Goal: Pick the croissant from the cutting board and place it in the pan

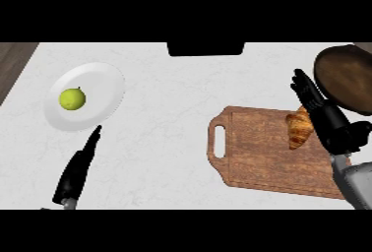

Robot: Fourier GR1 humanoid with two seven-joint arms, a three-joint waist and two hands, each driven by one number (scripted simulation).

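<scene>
While the pale desk (174, 123) carries it all, we see the cutting board (269, 157) at right, pan (347, 78) beyond it, and a plate (98, 81) with a lime (72, 98). Our right hand (327, 118), fingers straight, lies beside the croissant (298, 129) on the board; our left hand (78, 167) rests open.

I see a white plate (102, 83) lying at the left of the pale marbled tabletop (167, 142), with a yellow-green lime (72, 98) resting on it, left of its middle. A dark block (205, 48) sits at the far edge.
</scene>
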